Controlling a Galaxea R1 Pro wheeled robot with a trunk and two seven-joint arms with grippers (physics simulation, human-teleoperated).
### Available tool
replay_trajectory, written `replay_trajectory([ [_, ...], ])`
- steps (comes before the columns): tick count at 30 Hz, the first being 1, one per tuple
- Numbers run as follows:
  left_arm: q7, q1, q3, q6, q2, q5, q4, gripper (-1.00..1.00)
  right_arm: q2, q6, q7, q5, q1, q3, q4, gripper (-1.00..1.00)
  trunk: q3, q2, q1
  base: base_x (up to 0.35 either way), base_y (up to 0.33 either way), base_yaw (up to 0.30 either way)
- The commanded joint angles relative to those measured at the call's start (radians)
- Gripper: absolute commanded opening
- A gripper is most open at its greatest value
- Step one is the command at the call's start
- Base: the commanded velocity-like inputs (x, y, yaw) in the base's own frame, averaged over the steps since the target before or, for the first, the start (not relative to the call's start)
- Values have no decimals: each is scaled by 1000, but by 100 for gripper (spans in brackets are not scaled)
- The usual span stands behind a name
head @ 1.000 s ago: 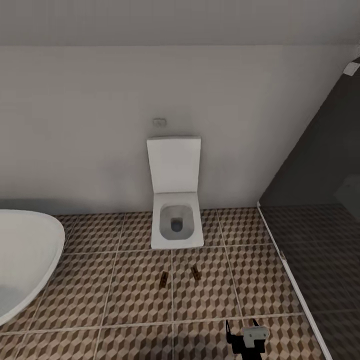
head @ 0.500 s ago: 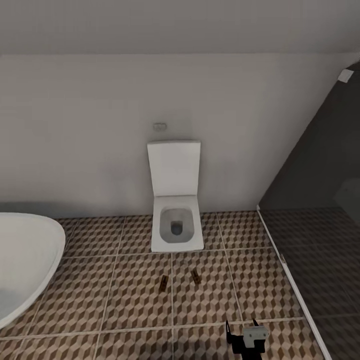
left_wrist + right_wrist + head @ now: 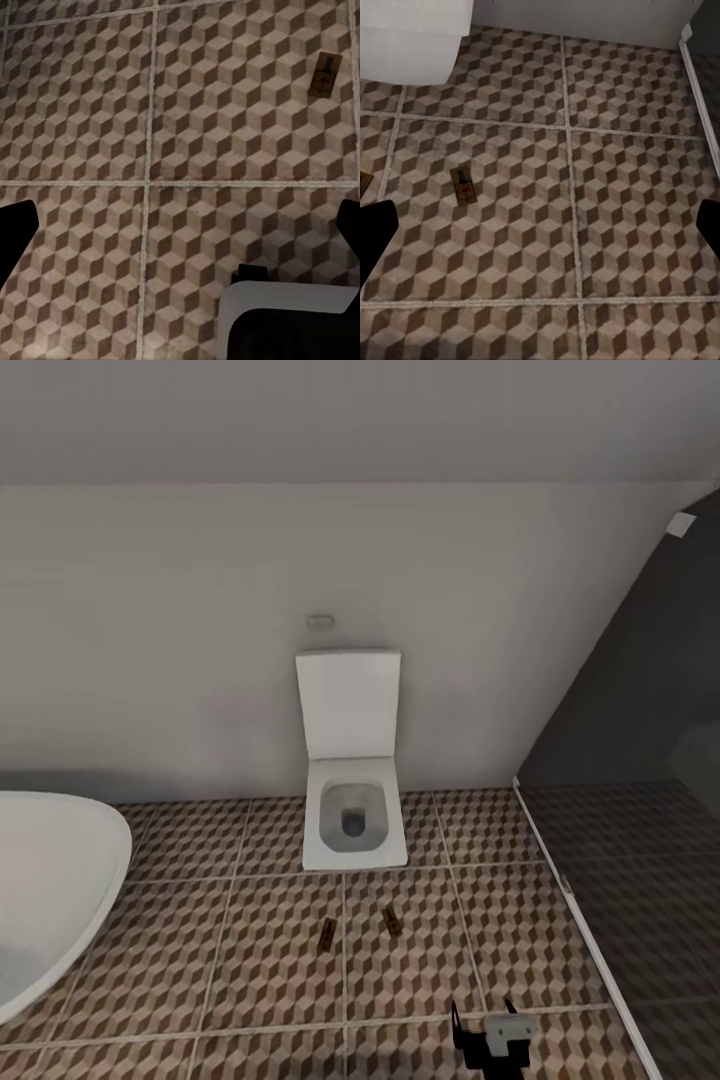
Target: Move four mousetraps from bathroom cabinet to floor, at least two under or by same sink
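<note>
Two mousetraps lie flat on the cube-patterned bathroom floor [image 3: 250, 960] in front of the toilet, one on the left [image 3: 326, 934] and one on the right [image 3: 392, 922]. My right gripper [image 3: 484, 1028] hangs low over the tiles nearer to me than the traps, open and empty. In the right wrist view the gripper [image 3: 540, 232] is spread wide, with one mousetrap [image 3: 463, 186] ahead on the floor and the edge of another [image 3: 364, 180]. The left gripper [image 3: 180, 232] is open too, above bare tiles, with a mousetrap [image 3: 325, 75] farther off. The cabinet and the bathroom sink are out of view.
A white toilet [image 3: 352, 800] with its lid up stands against the back wall. An oval white bathtub [image 3: 50, 890] sits at the left. A white strip [image 3: 570, 920] borders a darker shaded floor section [image 3: 650, 880] at the right. A white and dark robot part [image 3: 285, 322] shows below the left gripper.
The whole head view has shifted, so wall, toilet and traps sit slightly lower in the picture. The mousetraps have not moved on the floor, and the right gripper stays open.
</note>
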Motion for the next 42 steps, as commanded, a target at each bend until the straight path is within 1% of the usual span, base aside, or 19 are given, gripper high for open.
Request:
replay_trajectory([
  [1,7,0,-9,-1,0,3,-1,100,0,-3,-3,-8,-1,9,1,100,0,-2,1,0,0,0],
  [42,7,0,-9,0,-1,3,-1,100,1,-2,-3,-8,-1,9,1,100,67,-2,1,0,0,0],
])
